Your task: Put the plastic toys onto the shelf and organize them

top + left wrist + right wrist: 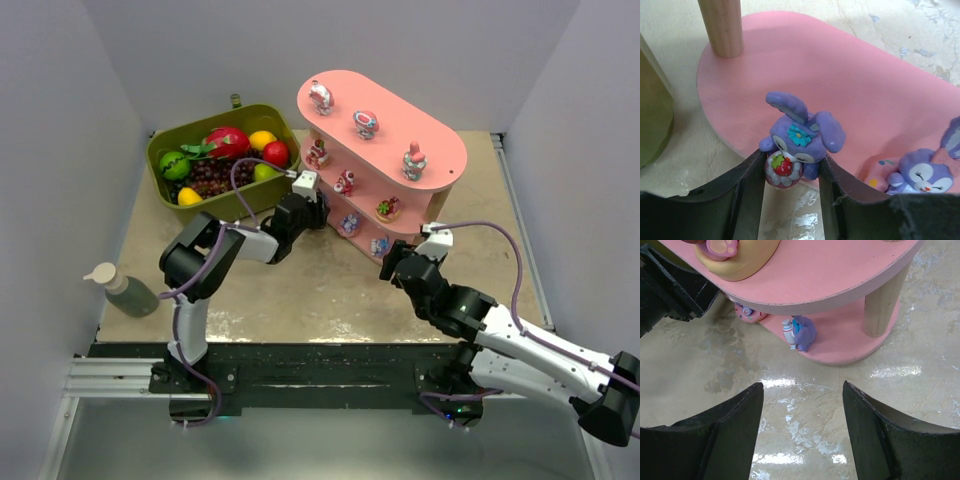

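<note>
Carefully: my left gripper (792, 170) pinches the bunny (800, 132) at the shelf's (865, 75) six-o'clock rim; released there, it could topple off. My right gripper (802, 400) is spread, empty.

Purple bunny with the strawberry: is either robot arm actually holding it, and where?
Yes. The left tool pinches the purple bunny by its lower body, squeezed from both sides. The right tool stands open, holding nothing.

The top camera looks down from above and behind my bases over the whole table (330, 295) and shelf (385, 140). My left wrist camera sits close over the shelf's lowest board (855, 80); the right one, higher and farther back, faces that same board.
</note>
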### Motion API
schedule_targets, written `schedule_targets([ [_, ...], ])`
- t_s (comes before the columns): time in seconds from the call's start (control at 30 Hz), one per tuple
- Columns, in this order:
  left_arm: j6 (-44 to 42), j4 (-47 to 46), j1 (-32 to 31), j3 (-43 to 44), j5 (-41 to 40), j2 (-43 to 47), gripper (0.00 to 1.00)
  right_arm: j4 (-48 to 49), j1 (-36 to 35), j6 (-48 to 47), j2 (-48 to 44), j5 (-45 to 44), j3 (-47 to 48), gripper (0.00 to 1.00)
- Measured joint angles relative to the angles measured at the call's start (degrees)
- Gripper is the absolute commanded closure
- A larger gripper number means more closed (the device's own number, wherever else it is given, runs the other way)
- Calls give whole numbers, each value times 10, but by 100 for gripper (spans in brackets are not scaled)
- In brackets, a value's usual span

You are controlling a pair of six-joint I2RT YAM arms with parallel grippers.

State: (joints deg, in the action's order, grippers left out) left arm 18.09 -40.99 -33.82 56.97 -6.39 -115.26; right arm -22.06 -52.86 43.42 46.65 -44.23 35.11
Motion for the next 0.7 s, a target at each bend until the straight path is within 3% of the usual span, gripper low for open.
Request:
schedule_targets([
  [0.27, 24, 0, 4, 7, 3, -10, 97, -8, 0, 0, -3, -2, 0, 32],
  [0.4, 35, 0, 9, 17, 7, -16, 83, -11, 0, 0, -3, -2, 0, 32],
  [0.7, 38, 3, 12, 19, 3, -17, 63, -11, 1, 0, -7, -9, 0, 31],
])
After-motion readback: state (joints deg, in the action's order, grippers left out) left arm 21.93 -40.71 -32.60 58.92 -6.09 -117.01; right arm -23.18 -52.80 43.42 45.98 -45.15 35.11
